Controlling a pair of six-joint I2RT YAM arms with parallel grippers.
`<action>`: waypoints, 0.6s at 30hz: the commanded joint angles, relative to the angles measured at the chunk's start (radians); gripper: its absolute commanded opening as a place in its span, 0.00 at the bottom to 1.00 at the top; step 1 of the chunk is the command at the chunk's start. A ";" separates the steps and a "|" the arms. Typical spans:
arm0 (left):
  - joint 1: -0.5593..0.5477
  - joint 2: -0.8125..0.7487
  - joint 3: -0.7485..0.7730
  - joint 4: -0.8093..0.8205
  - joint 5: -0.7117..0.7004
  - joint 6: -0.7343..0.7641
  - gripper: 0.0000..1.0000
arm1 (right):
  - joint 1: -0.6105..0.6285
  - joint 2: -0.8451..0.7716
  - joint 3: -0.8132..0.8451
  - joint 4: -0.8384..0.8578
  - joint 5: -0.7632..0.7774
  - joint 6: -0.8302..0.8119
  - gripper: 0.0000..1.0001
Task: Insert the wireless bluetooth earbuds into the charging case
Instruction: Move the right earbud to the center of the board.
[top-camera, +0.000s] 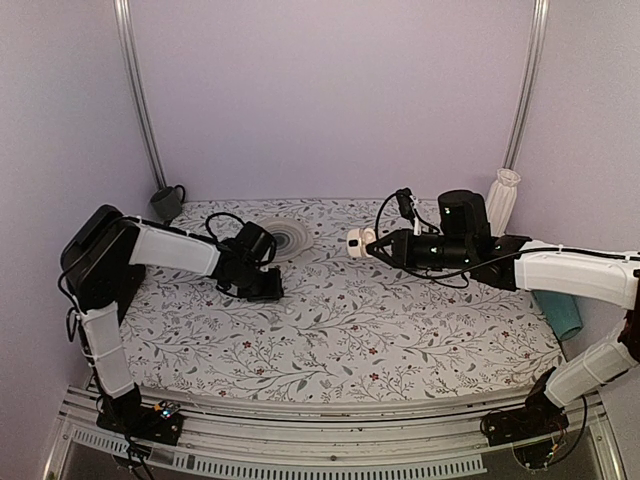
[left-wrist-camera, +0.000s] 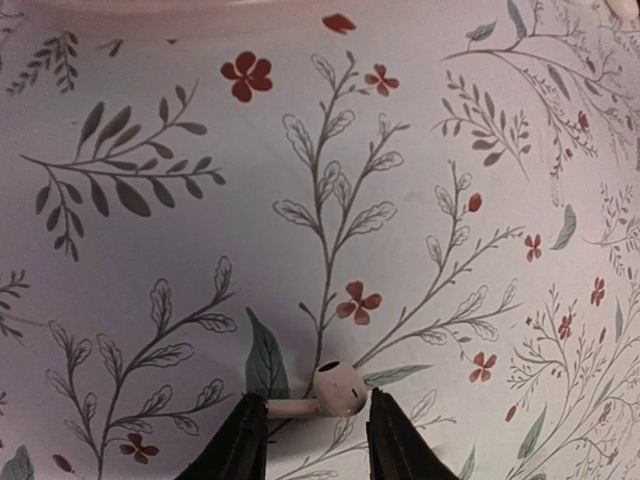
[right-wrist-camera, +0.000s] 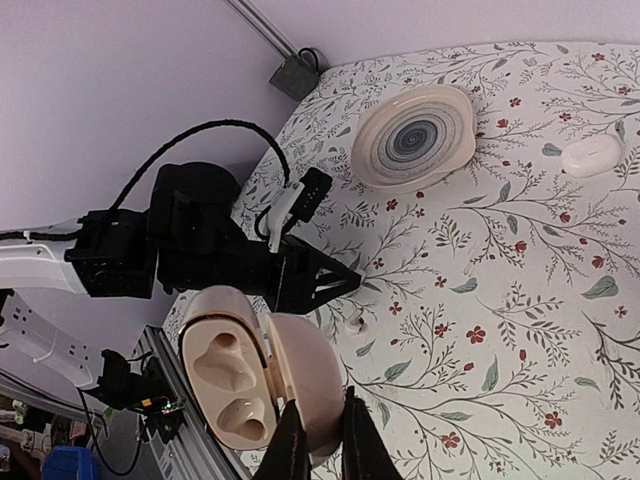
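Note:
One white earbud (left-wrist-camera: 338, 388) lies on the flowered tablecloth, stem pointing left. My left gripper (left-wrist-camera: 315, 400) hangs over it, open, with a black finger on either side. The stem tip is at the left finger, and a small gap shows beside the bud's head. In the right wrist view the same earbud (right-wrist-camera: 352, 322) rests just below the left gripper's tips (right-wrist-camera: 350, 282). My right gripper (right-wrist-camera: 322, 440) is shut on the charging case (right-wrist-camera: 305, 375), held in the air with its lid swung open and two empty hollows showing. From above, the case (top-camera: 357, 242) is held up over mid-table, to the right of the left gripper (top-camera: 268, 288).
A round plate with a dark spiral (top-camera: 287, 237) lies behind the left gripper. A grey cup (top-camera: 167, 203) stands in the back left corner, a white vase (top-camera: 503, 195) at back right, a teal roll (top-camera: 565, 315) at the right edge. A white rounded piece (right-wrist-camera: 592, 155) lies to the right of the plate.

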 joint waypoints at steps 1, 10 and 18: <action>-0.035 0.041 0.048 0.002 0.027 0.003 0.36 | -0.005 -0.028 0.001 0.018 0.009 0.013 0.04; -0.108 0.139 0.150 -0.013 0.067 0.017 0.36 | -0.005 -0.065 -0.022 0.004 0.026 0.014 0.04; -0.173 0.172 0.250 0.010 0.130 -0.013 0.35 | -0.004 -0.078 -0.026 -0.007 0.037 0.018 0.04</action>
